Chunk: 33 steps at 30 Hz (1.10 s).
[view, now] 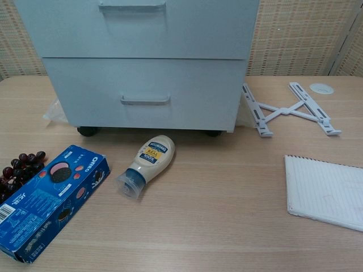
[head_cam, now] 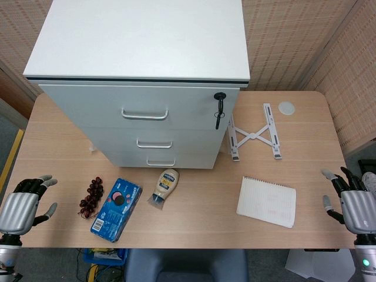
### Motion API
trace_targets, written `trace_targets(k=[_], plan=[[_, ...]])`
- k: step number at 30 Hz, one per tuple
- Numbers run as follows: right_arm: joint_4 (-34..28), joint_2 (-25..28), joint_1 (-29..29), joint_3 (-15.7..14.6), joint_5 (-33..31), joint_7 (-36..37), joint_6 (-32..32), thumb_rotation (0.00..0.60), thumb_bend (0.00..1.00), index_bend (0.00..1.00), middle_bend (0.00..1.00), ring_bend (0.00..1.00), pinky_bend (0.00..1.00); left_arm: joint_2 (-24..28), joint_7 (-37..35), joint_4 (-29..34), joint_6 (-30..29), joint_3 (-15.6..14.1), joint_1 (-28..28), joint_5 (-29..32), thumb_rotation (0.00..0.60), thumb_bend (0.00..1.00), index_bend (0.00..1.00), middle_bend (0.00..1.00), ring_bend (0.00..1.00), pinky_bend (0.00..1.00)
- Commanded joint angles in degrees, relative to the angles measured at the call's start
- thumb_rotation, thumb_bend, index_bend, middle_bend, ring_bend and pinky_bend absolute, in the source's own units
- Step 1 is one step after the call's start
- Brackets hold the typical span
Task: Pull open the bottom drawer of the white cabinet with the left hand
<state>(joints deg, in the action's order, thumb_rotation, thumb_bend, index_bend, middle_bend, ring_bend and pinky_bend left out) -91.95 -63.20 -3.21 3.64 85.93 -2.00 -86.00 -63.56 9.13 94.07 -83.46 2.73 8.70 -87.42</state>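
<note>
The white cabinet [head_cam: 141, 76] stands at the worktop's back-left, its bottom drawer [view: 144, 93] shut, handle [view: 145, 101] facing forward.

Light wood-grain table [head_cam: 194, 226], rounded corners, evenly lit. Behind it, walls [head_cam: 282, 44] faced with woven, beige patterned covering; they meet at a corner at upper right. Grey floor [head_cam: 7, 126] with a yellow strip [head_cam: 12, 158] at left. Below the near table edge, what may be a dark chair back [head_cam: 185, 264].

One cabinet [head_cam: 141, 76] — three drawers [head_cam: 147, 138]; one bottle [head_cam: 165, 185], one notepad [head_cam: 267, 202].
</note>
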Motion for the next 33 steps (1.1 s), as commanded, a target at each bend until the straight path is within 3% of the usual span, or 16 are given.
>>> trace_targets(k=[1,13,18,20,22,26,33], plan=[[0.11,-0.04,0.07,0.10,-0.15,0.06,-0.11,0.600,0.43,0.18,0.29,0.19,0.18,-0.10,0.03,-0.10,-0.04,0.04,0.04,0.02,0.600,0.30,0.27,0.25,0.27,0.22],[0.03,0.04,0.36,0.28,-0.29,0.15,-0.60,0.600,0.43,0.18,0.29,0.19,0.18,-0.28,-0.71,-0.66,-0.40,0.07,0.43,-0.99,0.600,0.30,0.27,0.25,0.27,0.22],[-0.50,0.79,0.33,1.06,-0.52,0.18,-1.30,0.600,0.43,0.18,0.29,0.19,0.18,0.07,-2.93,-1.23,-0.62,0.12,1.67,-3.89,0.600,0.30,0.27,0.29,0.32,0.29],[-0.84,1.19,0.28,1.45,-0.62,0.07,-1.64,0.600,0.43,0.18,0.29,0.19,0.18,0.04,-3.91,-1.72,-1.16,0.34,2.47,-5.78,0.600,0.30,0.28,0.32,0.35,0.38],[-1.18,1.53,0.21,1.73,-0.79,-0.02,-1.71,0.600,0.43,0.18,0.29,0.19,0.18,-0.06,-5.41,-2.00,-1.17,0.36,3.44,-7.60,0.600,0.30,0.28,0.37,0.41,0.53],[-1.89,2.25,-0.08,2.24,-1.17,-0.46,-1.55,0.600,0.43,0.18,0.29,0.19,0.18,0.07,-8.59,-2.90,-0.33,0.44,6.47,-11.95,0.600,0.30,0.29,0.53,0.58,0.73],[-2.45,2.75,-0.47,2.70,-1.74,-0.89,-1.08,0.600,0.43,0.18,0.29,0.19,0.18,0.28,-10.84,-2.87,3.77,0.66,11.78,-15.59,0.600,0.31,0.31,0.73,0.76,0.89]])
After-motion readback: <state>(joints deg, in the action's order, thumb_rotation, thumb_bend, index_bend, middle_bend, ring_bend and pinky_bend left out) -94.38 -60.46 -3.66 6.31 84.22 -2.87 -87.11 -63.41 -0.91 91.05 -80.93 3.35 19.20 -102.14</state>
